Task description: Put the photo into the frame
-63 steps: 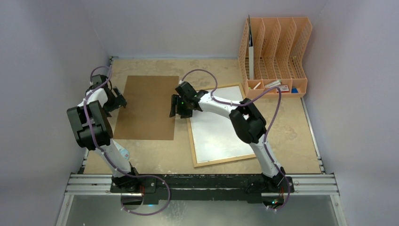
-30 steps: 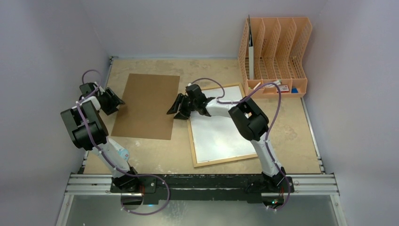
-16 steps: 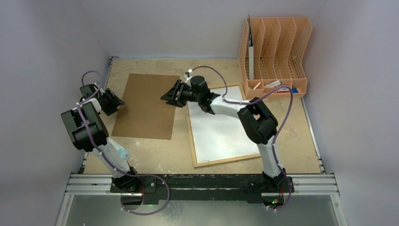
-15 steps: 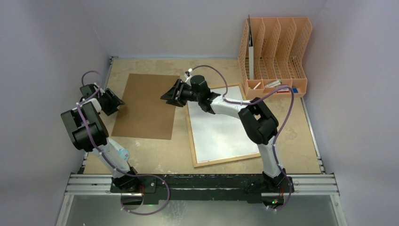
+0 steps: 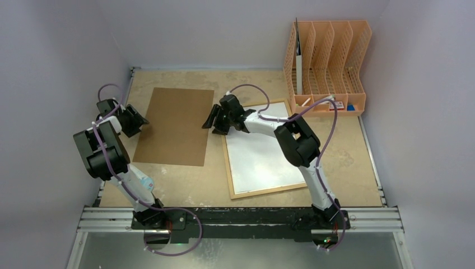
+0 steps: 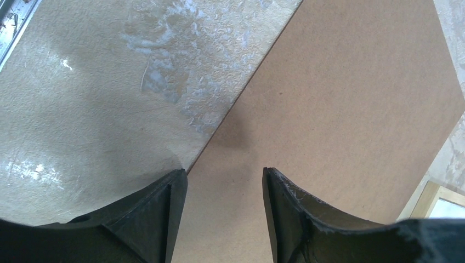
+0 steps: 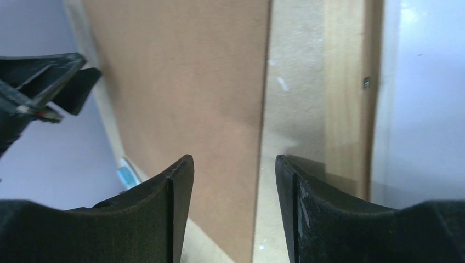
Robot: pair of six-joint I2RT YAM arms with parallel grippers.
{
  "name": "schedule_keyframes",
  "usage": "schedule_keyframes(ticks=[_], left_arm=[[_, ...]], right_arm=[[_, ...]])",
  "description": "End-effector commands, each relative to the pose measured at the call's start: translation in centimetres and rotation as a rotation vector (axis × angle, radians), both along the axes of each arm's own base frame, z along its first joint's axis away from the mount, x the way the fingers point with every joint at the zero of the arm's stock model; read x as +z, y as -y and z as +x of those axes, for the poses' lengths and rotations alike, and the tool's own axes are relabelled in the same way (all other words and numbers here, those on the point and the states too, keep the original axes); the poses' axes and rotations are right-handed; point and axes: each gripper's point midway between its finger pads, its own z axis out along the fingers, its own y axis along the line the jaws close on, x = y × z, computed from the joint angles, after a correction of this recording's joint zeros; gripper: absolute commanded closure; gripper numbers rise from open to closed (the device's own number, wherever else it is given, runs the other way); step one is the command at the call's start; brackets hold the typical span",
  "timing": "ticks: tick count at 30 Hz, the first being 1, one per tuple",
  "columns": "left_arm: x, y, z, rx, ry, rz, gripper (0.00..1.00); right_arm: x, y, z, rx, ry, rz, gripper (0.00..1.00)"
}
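Matte brown fibreboard back (image 5: 175, 126), rectangular, beside thin light-wood frame (image 5: 269, 190), possibly glazed

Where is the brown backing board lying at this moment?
Top view: the brown backing board lies flat left of the frame, between the left gripper and the right gripper.

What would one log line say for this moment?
left jaws: open, empty, at brown back board left edge | right jaws: open, empty, at its right edge beside frame | photo: not in view
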Motion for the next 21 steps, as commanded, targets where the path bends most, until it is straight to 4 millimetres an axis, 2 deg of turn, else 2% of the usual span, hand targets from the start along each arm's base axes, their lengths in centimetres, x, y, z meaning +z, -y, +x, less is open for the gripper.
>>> schedule_keyframes(ticks=[1,6,11,15,18,19,21], left_arm=[[-7.4,5.8,-10.3,-0.018,-0.444,-0.218,0.44],[-7.8,6.6,-10.6,-0.029,-0.446,-0.26,0.48],[-8.2,8.1,-10.9,-0.029,-0.431,-0.328,0.51],[-8.7,9.4,-11.6,-0.041,-0.444,-0.361,0.51],[-9.0,10.3,-12.3,-0.051,-0.459,-0.374,0.52],[-9.0,10.5,-12.4,-0.054,-0.463,-0.377,0.52],[-9.1,10.8,-12.7,-0.056,-0.47,-0.382,0.52]], right_arm=[[-0.2,0.4,1.4,-0.004,0.049,-0.072,0.41],[-2.3,0.6,1.6,-0.005,0.035,-0.121,0.44],[-4.9,0.5,0.8,0.009,-0.026,-0.179,0.48],[-5.7,-0.2,0.3,0.036,-0.064,-0.179,0.5],[-4.8,-1.3,-0.5,0.085,-0.088,-0.111,0.5],[-3.3,-2.2,-1.1,0.11,-0.099,-0.043,0.5],[-0.7,-3.4,-0.8,0.133,-0.057,0.047,0.5]])
